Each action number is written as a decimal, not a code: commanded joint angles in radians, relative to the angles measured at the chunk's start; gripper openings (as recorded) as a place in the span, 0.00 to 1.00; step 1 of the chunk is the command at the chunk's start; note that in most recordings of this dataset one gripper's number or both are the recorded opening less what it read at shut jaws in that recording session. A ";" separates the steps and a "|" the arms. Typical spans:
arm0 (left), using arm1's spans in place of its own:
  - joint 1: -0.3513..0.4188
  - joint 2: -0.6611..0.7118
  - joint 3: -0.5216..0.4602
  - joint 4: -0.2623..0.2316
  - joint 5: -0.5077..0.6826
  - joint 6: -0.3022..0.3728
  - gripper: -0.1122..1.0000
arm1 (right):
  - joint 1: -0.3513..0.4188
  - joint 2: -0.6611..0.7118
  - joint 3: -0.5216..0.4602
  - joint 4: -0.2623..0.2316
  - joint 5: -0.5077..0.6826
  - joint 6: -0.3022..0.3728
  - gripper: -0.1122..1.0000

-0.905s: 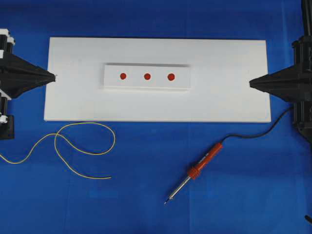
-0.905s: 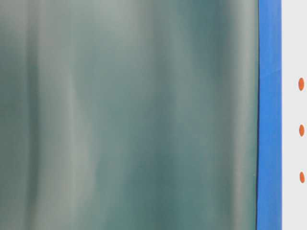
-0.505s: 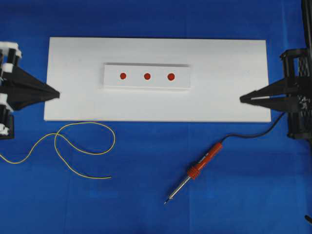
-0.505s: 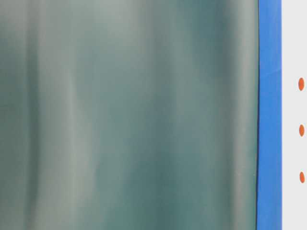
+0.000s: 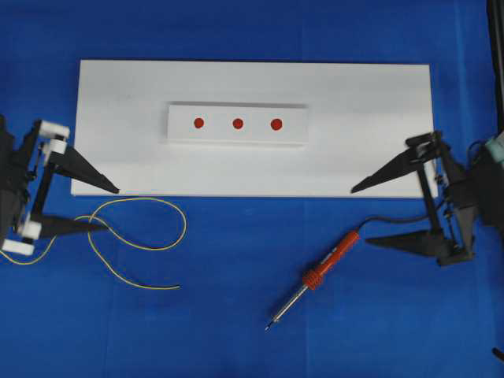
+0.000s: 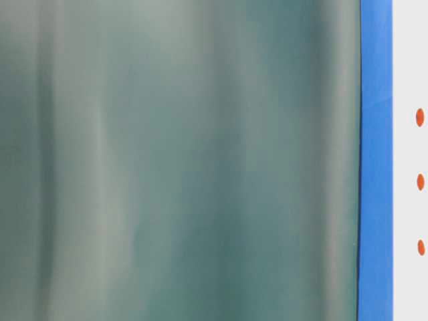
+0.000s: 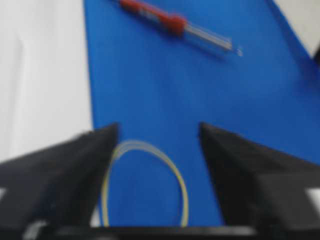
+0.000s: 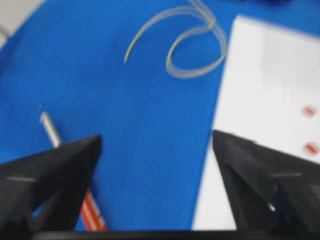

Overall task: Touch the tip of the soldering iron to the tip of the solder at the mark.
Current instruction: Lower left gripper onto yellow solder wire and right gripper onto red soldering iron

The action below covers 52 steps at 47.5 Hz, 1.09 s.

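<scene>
Claws (image 5: 105,209) (image 5: 361,215) now spread wide (both) — iron (image 5: 313,276) unmoved.

A soldering iron (image 5: 319,272) lies flat on blue cloth, just below a white board's lower edge and right of centre. It is slim and pen-like, with an orange-red handle, a ribbed red collar and a thin silver shaft. It lies on a diagonal: the pointed tip aims down and left, the handle up and right, where a black cord leaves it and curves away to the right. The solder (image 5: 130,240), a long thin yellow wire, lies well to its left on the same cloth. It curls in loose, crossing loops just below the board's lower left corner. Its free cut end points right, towards the iron, well apart from the iron's tip.
</scene>
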 commanded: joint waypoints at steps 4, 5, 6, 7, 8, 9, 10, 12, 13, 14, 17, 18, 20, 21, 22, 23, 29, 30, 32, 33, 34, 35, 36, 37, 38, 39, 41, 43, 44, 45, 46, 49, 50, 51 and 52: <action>-0.049 0.107 0.009 0.002 -0.104 -0.005 0.87 | 0.031 0.118 -0.006 0.003 -0.091 0.026 0.84; -0.057 0.124 0.011 0.002 -0.120 -0.005 0.89 | 0.034 0.132 -0.003 0.002 -0.103 0.031 0.82; -0.063 0.143 0.011 0.002 -0.135 -0.005 0.89 | 0.035 0.147 -0.002 0.003 -0.115 0.035 0.81; -0.069 0.161 0.012 0.002 -0.150 -0.005 0.88 | 0.038 0.163 0.002 0.003 -0.127 0.040 0.81; -0.075 0.179 0.012 0.002 -0.164 -0.005 0.87 | 0.041 0.186 0.005 0.003 -0.144 0.048 0.81; -0.080 0.199 0.014 0.002 -0.178 -0.005 0.87 | 0.043 0.199 0.008 0.003 -0.156 0.052 0.82; -0.086 0.221 0.014 0.000 -0.192 -0.005 0.86 | 0.046 0.215 0.011 0.003 -0.169 0.057 0.82; -0.097 0.264 0.017 -0.003 -0.218 -0.006 0.85 | 0.052 0.245 0.017 0.003 -0.196 0.067 0.83; -0.104 0.287 0.020 -0.003 -0.232 -0.006 0.84 | 0.055 0.261 0.018 0.003 -0.213 0.072 0.83; -0.110 0.308 0.020 -0.003 -0.247 -0.008 0.84 | 0.058 0.276 0.023 0.003 -0.227 0.077 0.83; -0.126 0.382 0.020 -0.003 -0.302 -0.025 0.84 | 0.069 0.322 0.032 0.003 -0.278 0.097 0.83; -0.130 0.402 0.018 -0.003 -0.319 -0.034 0.84 | 0.074 0.336 0.034 0.002 -0.296 0.104 0.83; -0.140 0.442 0.018 -0.003 -0.356 -0.052 0.83 | 0.083 0.374 0.040 0.002 -0.339 0.124 0.83; -0.146 0.462 0.018 -0.003 -0.371 -0.061 0.83 | 0.087 0.390 0.041 0.002 -0.353 0.132 0.83; -0.152 0.480 0.018 -0.003 -0.390 -0.072 0.83 | 0.091 0.405 0.043 0.002 -0.368 0.140 0.83; -0.156 0.499 0.020 -0.003 -0.407 -0.081 0.83 | 0.094 0.420 0.043 0.002 -0.382 0.147 0.83; -0.175 0.609 0.018 -0.003 -0.488 -0.124 0.82 | 0.100 0.514 0.041 0.000 -0.454 0.181 0.83; -0.178 0.624 0.015 -0.003 -0.499 -0.129 0.82 | 0.100 0.528 0.040 -0.002 -0.466 0.183 0.83; -0.189 0.650 0.012 -0.003 -0.515 -0.133 0.82 | 0.100 0.565 0.034 -0.003 -0.497 0.189 0.83; -0.192 0.660 0.009 -0.002 -0.523 -0.133 0.82 | 0.100 0.578 0.031 -0.003 -0.508 0.192 0.83; -0.195 0.670 0.008 -0.003 -0.531 -0.135 0.82 | 0.100 0.591 0.029 -0.005 -0.517 0.193 0.82; -0.201 0.678 0.005 -0.003 -0.535 -0.137 0.82 | 0.100 0.603 0.029 -0.005 -0.528 0.193 0.82; -0.204 0.687 0.003 -0.003 -0.541 -0.137 0.82 | 0.100 0.615 0.026 -0.005 -0.538 0.193 0.82; -0.209 0.696 0.000 -0.003 -0.546 -0.137 0.82 | 0.101 0.626 0.026 -0.005 -0.546 0.195 0.82; -0.210 0.703 -0.003 -0.003 -0.549 -0.137 0.82 | 0.101 0.638 0.025 -0.005 -0.554 0.195 0.82; -0.215 0.709 -0.005 -0.003 -0.554 -0.137 0.81 | 0.103 0.653 0.021 -0.005 -0.566 0.195 0.82; -0.218 0.719 -0.008 -0.003 -0.555 -0.137 0.81 | 0.103 0.672 0.018 -0.005 -0.580 0.195 0.82; -0.222 0.732 -0.011 -0.003 -0.557 -0.137 0.80 | 0.103 0.687 0.015 -0.005 -0.589 0.195 0.81; -0.222 0.736 -0.012 -0.003 -0.557 -0.137 0.80 | 0.103 0.693 0.014 -0.005 -0.592 0.195 0.81; -0.224 0.741 -0.014 -0.003 -0.557 -0.137 0.79 | 0.103 0.699 0.012 -0.005 -0.594 0.195 0.80; -0.224 0.746 -0.017 -0.003 -0.558 -0.137 0.79 | 0.103 0.704 0.011 -0.005 -0.597 0.195 0.79; -0.224 0.761 -0.021 -0.003 -0.557 -0.135 0.76 | 0.103 0.715 0.005 -0.005 -0.597 0.195 0.77; -0.224 0.765 -0.023 -0.002 -0.557 -0.132 0.75 | 0.103 0.716 0.005 -0.005 -0.597 0.195 0.75; -0.224 0.772 -0.025 -0.002 -0.557 -0.129 0.74 | 0.101 0.718 0.003 -0.005 -0.597 0.195 0.74; -0.224 0.778 -0.028 -0.002 -0.557 -0.123 0.73 | 0.103 0.719 0.003 -0.005 -0.597 0.195 0.73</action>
